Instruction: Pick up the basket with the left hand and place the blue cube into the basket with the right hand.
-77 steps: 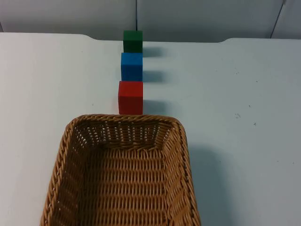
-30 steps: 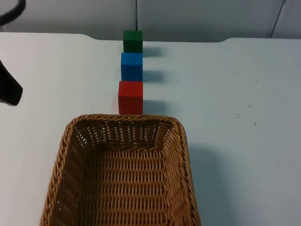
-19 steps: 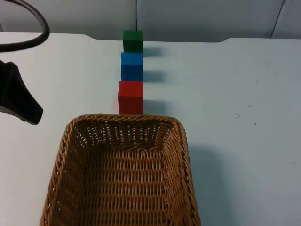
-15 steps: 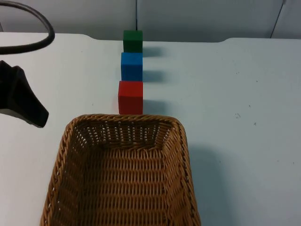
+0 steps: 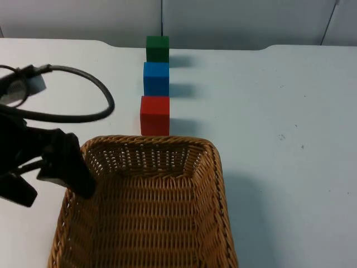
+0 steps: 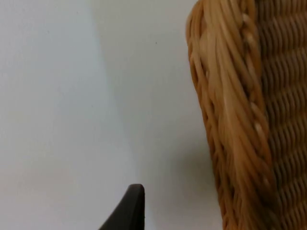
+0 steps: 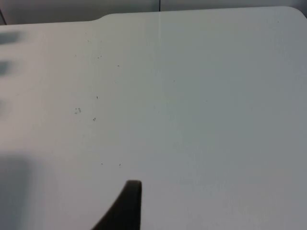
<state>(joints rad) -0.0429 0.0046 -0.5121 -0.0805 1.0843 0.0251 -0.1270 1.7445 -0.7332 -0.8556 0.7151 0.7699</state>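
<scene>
The wicker basket stands at the table's near edge, and its left rim looms close in the left wrist view. My left gripper is open at that left rim. One finger lies over the rim's left side; the other is outside, over the table. The blue cube sits in a line beyond the basket, between the green cube and the red cube. My right gripper waits above bare table, away from the cubes.
The red cube stands just behind the basket's far rim. The white table stretches to the right of the cubes and basket. The grey partition wall closes the far side.
My left arm has come in from the left edge and swung down and right, bringing its open gripper to the basket's left rim. Basket and cubes have not moved.
</scene>
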